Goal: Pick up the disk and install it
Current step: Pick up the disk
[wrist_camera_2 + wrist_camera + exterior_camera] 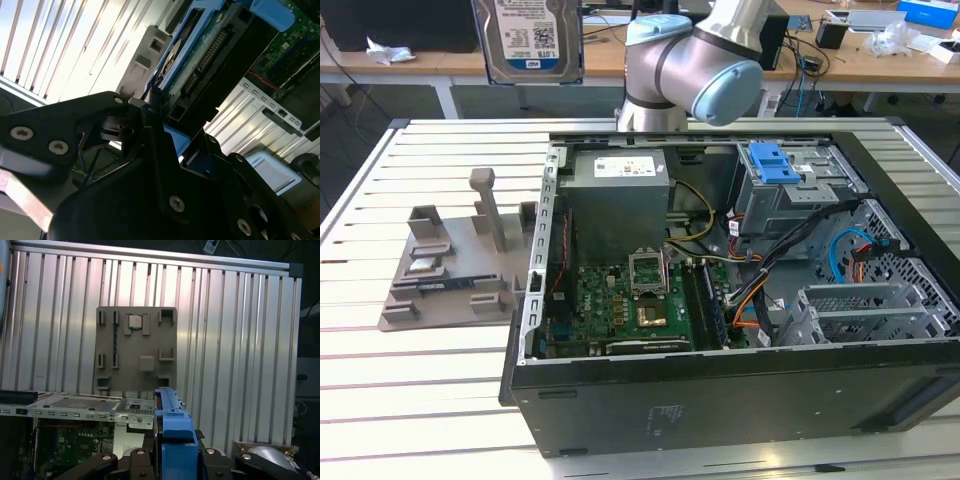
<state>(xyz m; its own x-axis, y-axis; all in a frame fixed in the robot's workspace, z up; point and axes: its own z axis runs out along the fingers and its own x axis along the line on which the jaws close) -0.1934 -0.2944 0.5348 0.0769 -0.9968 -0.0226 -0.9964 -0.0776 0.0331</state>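
Observation:
The disk (532,40) hangs upright high above the table's far side, label facing the exterior camera, above and behind the grey stand (460,260). In the second wrist view my gripper (147,107) is shut on the disk (200,55), whose circuit-board side and blue rail show past the black fingers (125,132). In the first wrist view the disk's blue rail (172,425) runs edge-on between the fingers. Below it lie the stand (136,347) and the slatted table.
The open computer case (530,330) lies on the slatted table at the exterior view's right, with motherboard, cables and a grey drive cage topped by a blue latch (775,160). Another metal cage (860,310) sits near the front right. The arm's elbow (690,60) stands behind the case.

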